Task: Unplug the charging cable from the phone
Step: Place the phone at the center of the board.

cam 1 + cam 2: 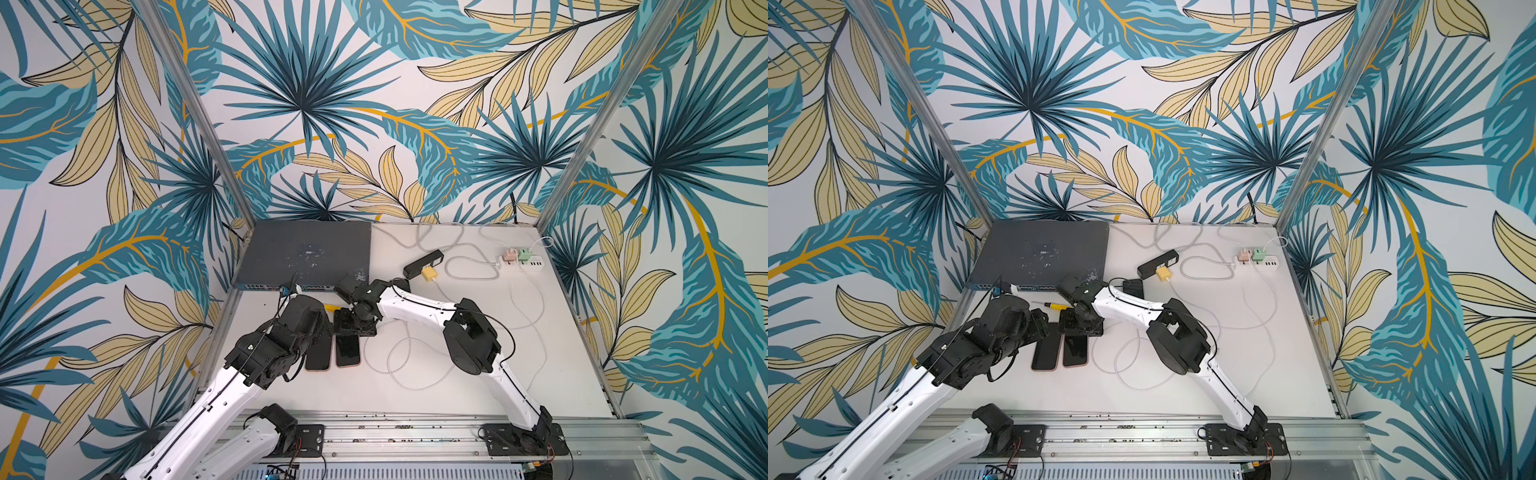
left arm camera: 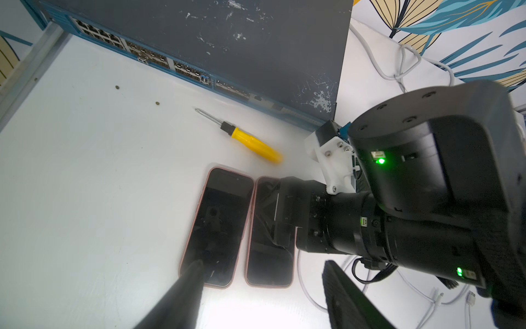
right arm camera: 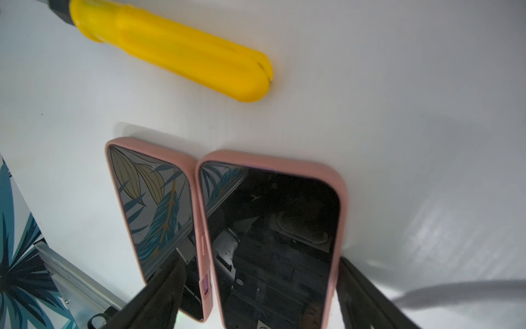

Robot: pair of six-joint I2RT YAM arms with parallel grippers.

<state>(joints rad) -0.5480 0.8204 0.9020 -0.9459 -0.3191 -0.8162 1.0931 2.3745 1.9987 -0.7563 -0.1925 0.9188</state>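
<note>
The phone [image 3: 270, 242], in a pink case, lies screen-up on the white tabletop [image 1: 457, 403] close alongside a second phone [image 3: 153, 205]. A yellow-handled screwdriver [image 3: 170, 48] lies just beyond them, and the white charging cable [image 1: 414, 388] is looped loose on the tabletop beside the phone. The right tool [image 3: 263, 287] straddles the phone with its jaws parted, one finger along each long side and no grip on it, while the left tool [image 2: 262, 266] hangs partly open and empty over the near ends of both phones.
</note>
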